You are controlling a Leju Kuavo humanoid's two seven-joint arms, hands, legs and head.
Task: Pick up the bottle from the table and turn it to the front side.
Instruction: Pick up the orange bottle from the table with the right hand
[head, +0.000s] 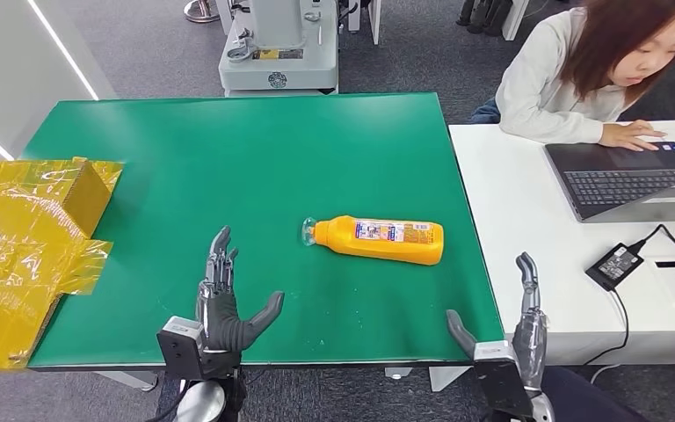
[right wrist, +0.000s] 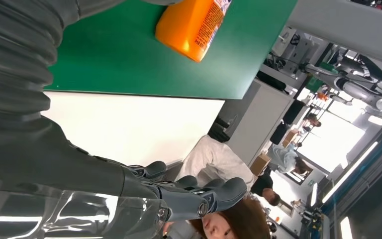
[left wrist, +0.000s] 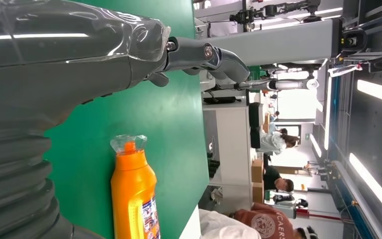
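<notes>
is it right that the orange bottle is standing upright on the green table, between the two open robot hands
Not quite: the orange bottle is lying on its side, not upright, as the head view shows. The rest holds: it rests on the green table, between the left robot hand and the right robot hand, both open.

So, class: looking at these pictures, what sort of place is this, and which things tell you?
Probably a robotics lab or office workspace: a green-topped table, a person at a laptop on a white desk, and other machinery beyond.

Robotics lab: test tables (head: 255, 141), machines (head: 279, 44)
</notes>
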